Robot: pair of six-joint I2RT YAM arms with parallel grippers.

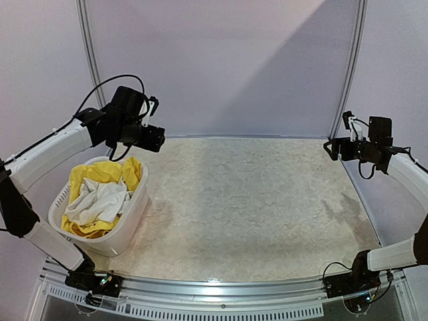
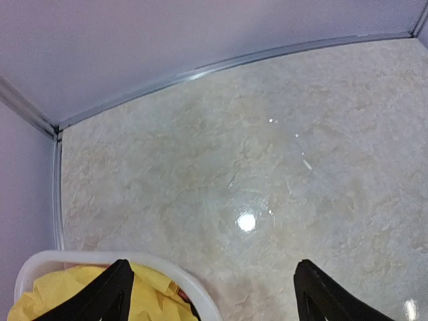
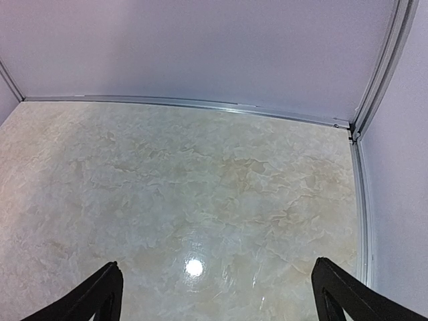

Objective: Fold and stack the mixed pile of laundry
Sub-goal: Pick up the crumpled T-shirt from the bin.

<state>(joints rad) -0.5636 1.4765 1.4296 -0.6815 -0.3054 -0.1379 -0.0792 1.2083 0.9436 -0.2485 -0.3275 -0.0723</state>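
Currently stocked: mixed laundry pile [image 1: 100, 197] — all of it inside the white slotted basket [image 1: 136, 212] at the left side of the table [image 1: 254, 200], nothing laid out or folded yet.

Contents visible: white garment [image 1: 100, 199], crumpled, uppermost at the centre; yellow cloth [image 1: 110, 172] beneath and around it, bunched against the basket's far rim. Bits of reddish and dark cloth also show beneath the yellow, at the basket's rim.

Handling, as judged: soft, light, limp, not fragile. Any piece should sag and lengthen when lifted, and may drag a tangled neighbour up with it. Cloth gives a fair grip; slipping is a small worry.

Where to take hold: a raised fold of the white garment, since it lies on top and free. For spreading and folding, two corners or a hem edge, one per gripper.

Left gripper [image 1: 157, 137]: hovers above the basket's far rim, fingers wide apart, holding nothing.

Right gripper [image 1: 332, 148]: raised at the table's far right — well apart from the basket, fingers spread, empty.
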